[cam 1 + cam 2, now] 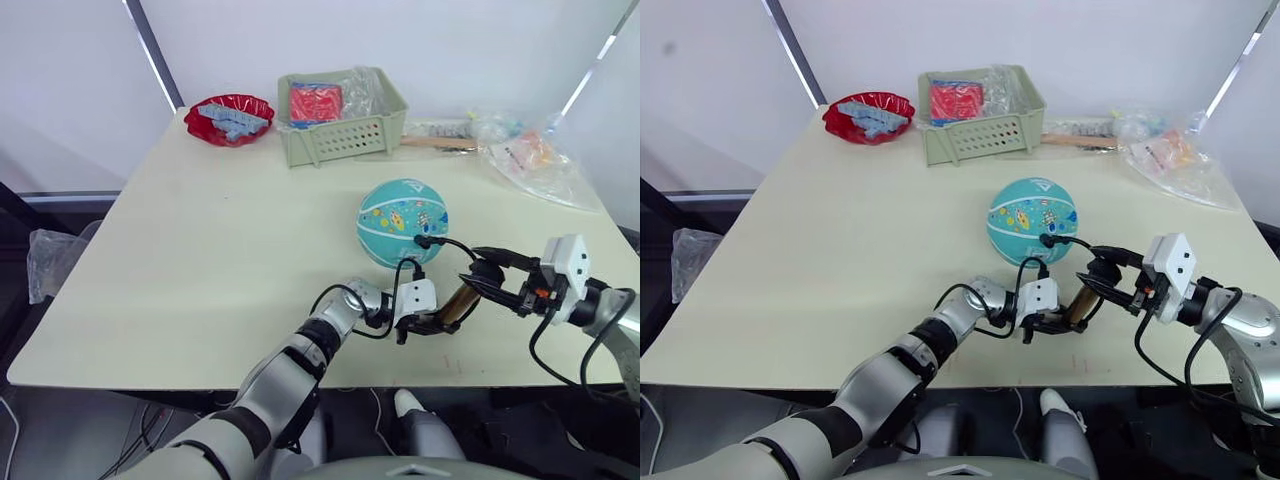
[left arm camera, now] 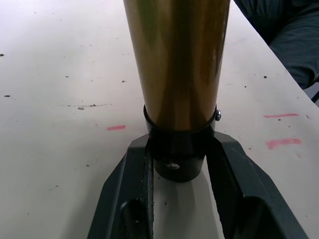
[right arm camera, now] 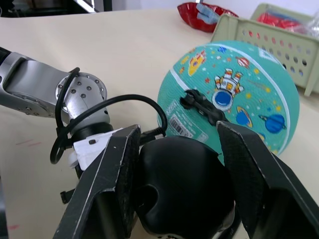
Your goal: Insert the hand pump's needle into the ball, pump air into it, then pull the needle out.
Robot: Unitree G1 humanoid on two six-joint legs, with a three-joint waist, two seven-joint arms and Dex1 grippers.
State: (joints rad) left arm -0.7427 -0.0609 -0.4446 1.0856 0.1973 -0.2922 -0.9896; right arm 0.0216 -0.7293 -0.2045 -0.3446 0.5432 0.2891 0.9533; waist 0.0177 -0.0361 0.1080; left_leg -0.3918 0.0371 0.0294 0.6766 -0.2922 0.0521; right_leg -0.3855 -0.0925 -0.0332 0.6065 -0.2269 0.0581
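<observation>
Right wrist view: right tool [image 3: 177,189] clamps hand pump [image 1: 461,300] handle; left tool [image 2: 179,172] grips barrel base, steadying; needle [image 3: 202,105] seemingly seated in ball [image 1: 402,222].

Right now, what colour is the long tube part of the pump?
Shiny bronze-gold, best seen in the left wrist view: the hand pump's metal barrel.

Tabletop [image 1: 200,260]: pale cream, matte, lightly speckled, a few short red marks near its front edge. Wall [image 1: 60,70]: plain white, crossed by dark diagonal bars [image 1: 152,52]. Floor [image 1: 30,420]: dark grey, with loose cables. Lighting: even, diffuse.
</observation>
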